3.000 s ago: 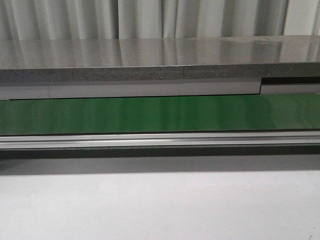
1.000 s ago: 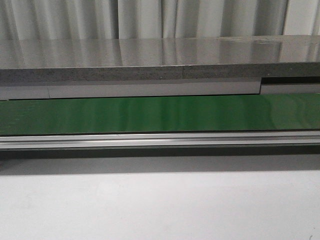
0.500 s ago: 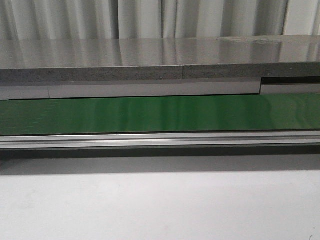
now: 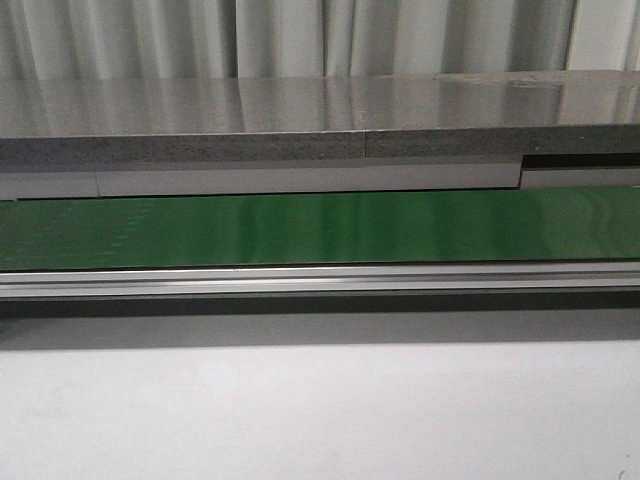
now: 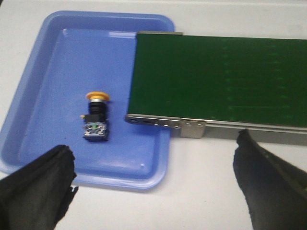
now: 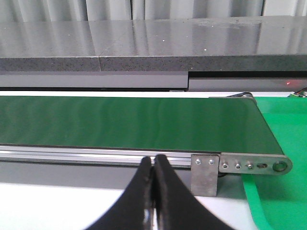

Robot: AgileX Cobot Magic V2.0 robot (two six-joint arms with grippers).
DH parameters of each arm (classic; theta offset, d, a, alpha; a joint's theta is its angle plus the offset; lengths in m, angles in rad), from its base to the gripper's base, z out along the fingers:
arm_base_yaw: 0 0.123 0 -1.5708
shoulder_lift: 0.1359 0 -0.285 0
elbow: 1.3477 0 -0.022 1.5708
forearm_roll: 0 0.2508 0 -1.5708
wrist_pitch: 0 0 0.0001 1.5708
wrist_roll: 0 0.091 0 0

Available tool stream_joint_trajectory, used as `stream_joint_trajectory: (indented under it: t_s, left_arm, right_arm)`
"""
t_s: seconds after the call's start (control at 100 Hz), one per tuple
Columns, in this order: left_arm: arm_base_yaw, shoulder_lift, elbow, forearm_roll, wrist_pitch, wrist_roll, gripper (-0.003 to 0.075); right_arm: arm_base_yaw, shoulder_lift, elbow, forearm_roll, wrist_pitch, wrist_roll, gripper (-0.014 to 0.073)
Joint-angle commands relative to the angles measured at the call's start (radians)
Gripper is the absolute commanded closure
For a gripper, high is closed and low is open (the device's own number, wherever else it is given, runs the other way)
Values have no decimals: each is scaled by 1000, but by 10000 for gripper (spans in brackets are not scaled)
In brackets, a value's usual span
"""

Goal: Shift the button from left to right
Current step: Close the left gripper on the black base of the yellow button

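Nothing is yet moved: the button (image 5: pixel 96 117) is seen lying in the blue tray (image 5: pixel 43 86) beside the belt (image 5: pixel 216 76). The left claw (image 5: pixel 156 182) is spread wide and empty; the right claw (image 6: pixel 153 191) is closed on nothing.

You have a plain white table (image 4: pixel 320 410) carrying everything here. Lying across it is the conveyor (image 4: pixel 320 228), its green belt running left to right with a silver aluminium side rail along the near edge. At the conveyor's left end, your left wrist view shows a blue tray (image 5: pixel 43 96) sitting flat on the table, one side tucked under the belt's end. At the right end, your right wrist view shows a green tray (image 6: pixel 283 201) on the table, just beside and partly under the end bracket of the rail. Behind the conveyor you see a grey speckled bench (image 4: pixel 320 120) standing higher than the belt.
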Motion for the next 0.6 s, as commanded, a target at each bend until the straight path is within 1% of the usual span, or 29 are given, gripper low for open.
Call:
stream_joint_trajectory:
  t_s: [0.0, 0.1, 0.28, 0.47, 0.59]
  left_arm:
    - [71, 80, -82, 17, -36, -11, 69]
    - [155, 197, -135, 15, -45, -11, 69]
    - [239, 416, -230, 14, -61, -11, 69]
    - [274, 626, -337, 16, -66, -11, 69]
    - [274, 744, -399, 16, -46, -9, 69]
  right_arm:
    - [2, 0, -15, 0, -88, 0, 661]
    - [2, 0, -15, 0, -88, 0, 661]
    - [2, 0, -15, 0, -88, 0, 661]
    - [2, 0, -15, 0, -88, 0, 661]
    - [2, 0, -15, 0, -88, 0, 661]
